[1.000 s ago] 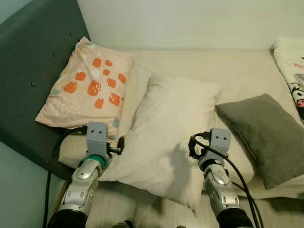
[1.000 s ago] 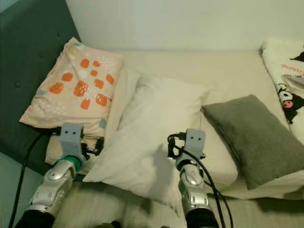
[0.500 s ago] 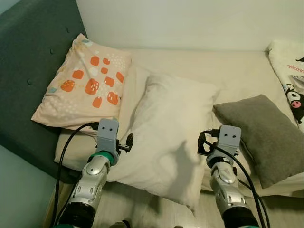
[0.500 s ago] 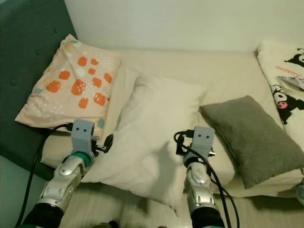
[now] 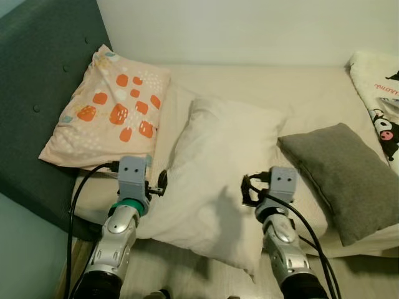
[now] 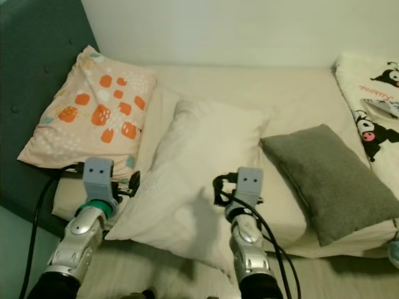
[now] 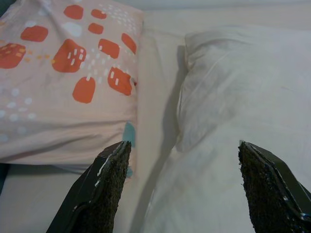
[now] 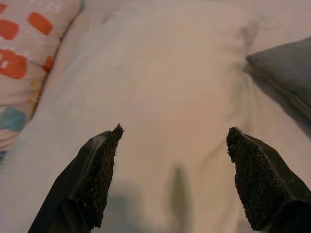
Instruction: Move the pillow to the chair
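**Spotter:** What do the head cameras give you?

**Operator:** I see the white pillow [image 5: 215, 177] lying at the centre of the bed [image 5: 280, 87], its near corner hanging over the edge at six o'clock. A patterned pillow [image 5: 106, 115] leans on the headboard [image 5: 37, 75] at ten o'clock, and a grey cushion [image 5: 340, 177] lies at three. I have the left gripper [image 5: 163, 181] at the white pillow's eight o'clock edge and the right gripper [image 5: 246, 190] over its lower right part. I judge they flank it so that both can take hold of something this wide and floppy. I see no chair.

**Spotter:** Left wrist?

**Operator:** Its fingers [image 7: 109, 189] are spread wide. One sits over the gap by the patterned pillow [image 7: 63, 82], the other over the white pillow [image 7: 243, 97]. Nothing is held.

**Spotter:** Right wrist?

**Operator:** Also spread wide, fingers [image 8: 97, 174] apart above the white pillow [image 8: 165, 92], empty. The grey cushion [image 8: 286, 68] just shows beside it. I think the grasp is yet to come.
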Motion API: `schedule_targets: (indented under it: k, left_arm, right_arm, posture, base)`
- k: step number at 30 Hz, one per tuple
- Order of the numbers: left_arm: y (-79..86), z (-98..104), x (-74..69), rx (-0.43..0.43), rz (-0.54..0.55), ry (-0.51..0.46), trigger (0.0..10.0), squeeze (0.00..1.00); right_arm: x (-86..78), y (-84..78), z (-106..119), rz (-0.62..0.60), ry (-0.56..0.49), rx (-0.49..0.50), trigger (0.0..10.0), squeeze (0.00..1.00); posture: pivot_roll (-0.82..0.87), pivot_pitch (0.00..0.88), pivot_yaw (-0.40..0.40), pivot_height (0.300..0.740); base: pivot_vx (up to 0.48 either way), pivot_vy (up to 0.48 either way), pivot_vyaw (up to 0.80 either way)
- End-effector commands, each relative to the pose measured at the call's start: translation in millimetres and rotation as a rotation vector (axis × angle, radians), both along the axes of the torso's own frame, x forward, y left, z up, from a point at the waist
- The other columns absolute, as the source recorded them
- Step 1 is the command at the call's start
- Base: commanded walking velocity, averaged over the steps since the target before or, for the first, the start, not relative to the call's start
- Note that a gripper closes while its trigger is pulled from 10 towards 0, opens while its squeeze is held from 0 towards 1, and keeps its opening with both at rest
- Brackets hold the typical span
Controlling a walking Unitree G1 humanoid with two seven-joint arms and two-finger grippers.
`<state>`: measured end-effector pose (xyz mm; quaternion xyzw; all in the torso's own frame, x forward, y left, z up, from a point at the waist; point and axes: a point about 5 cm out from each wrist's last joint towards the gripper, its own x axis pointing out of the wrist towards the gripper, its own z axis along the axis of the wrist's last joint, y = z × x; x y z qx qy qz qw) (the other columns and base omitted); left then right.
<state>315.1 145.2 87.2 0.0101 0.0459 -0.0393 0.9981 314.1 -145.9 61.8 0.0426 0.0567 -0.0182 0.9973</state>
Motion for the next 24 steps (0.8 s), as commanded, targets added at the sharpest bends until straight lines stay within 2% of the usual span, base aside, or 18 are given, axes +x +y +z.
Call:
schedule_targets:
  k: [1,4,24]
  left_arm:
    - [3.0,-1.5,-2.5,-0.008,0.016,-0.004,10.0,0.0]
    - [4.6,0.9,-1.2,-0.011,0.022,-0.017,10.0,0.0]
    - [8.4,3.7,-1.6,-0.017,0.026,-0.027,10.0,0.0]
  right_arm:
    - [-3.6,0.5,-5.0,0.005,0.024,0.005,10.0,0.0]
    - [-3.1,4.5,-5.7,0.029,0.031,0.009,10.0,0.0]
    - [-3.4,7.6,-9.3,0.042,0.053,0.02,10.0,0.0]
  posture:
    - [0.06,0.054,0.077,0.74]
    - [0.07,0.053,0.077,0.74]
    - [0.09,0.054,0.081,0.74]
  base:
    - [0.251,0.0,0.0]
    - [0.294,0.0,-0.8]
    - [0.314,0.0,0.0]
